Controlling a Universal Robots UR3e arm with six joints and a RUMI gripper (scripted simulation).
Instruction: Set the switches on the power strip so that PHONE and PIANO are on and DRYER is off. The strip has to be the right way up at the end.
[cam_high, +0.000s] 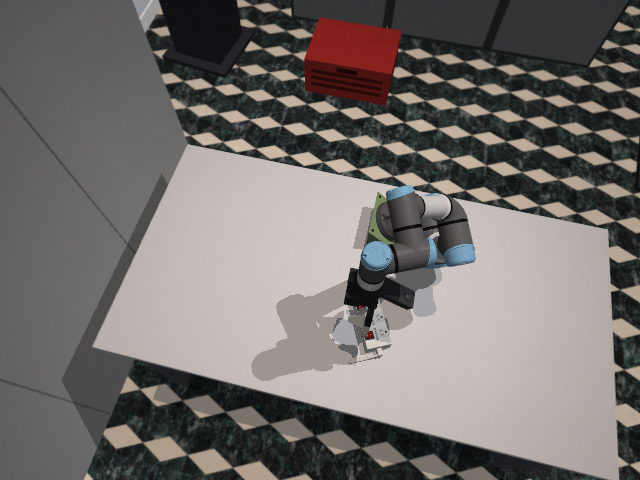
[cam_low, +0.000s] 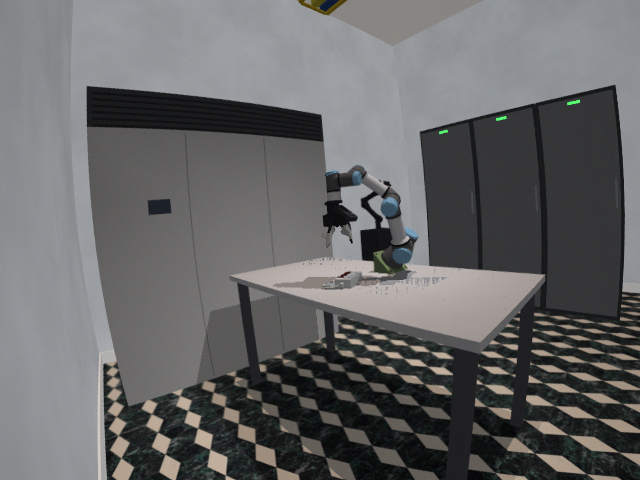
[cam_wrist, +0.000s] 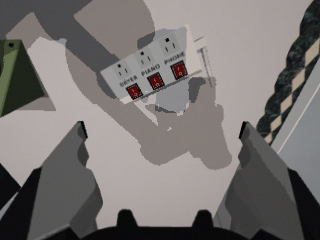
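Observation:
The white power strip (cam_wrist: 156, 66) lies face up on the table, with three red rocker switches labelled DRYER (cam_wrist: 133, 91), PIANO (cam_wrist: 156, 82) and PHONE (cam_wrist: 178, 70). I cannot tell from here which switches are on. The strip also shows in the top view (cam_high: 373, 333) and the exterior view (cam_low: 343, 281). My gripper (cam_wrist: 162, 122) (cam_low: 337, 235) is open and empty. It hangs well above the strip, pointing down, and partly hides it in the top view (cam_high: 368, 310).
The arm's green base (cam_high: 379, 219) is bolted to the table just behind the strip. The table's front edge (cam_high: 330, 392) runs close to the strip. A red tool chest (cam_high: 352, 60) and dark cabinets (cam_low: 522, 201) stand on the floor away from the table.

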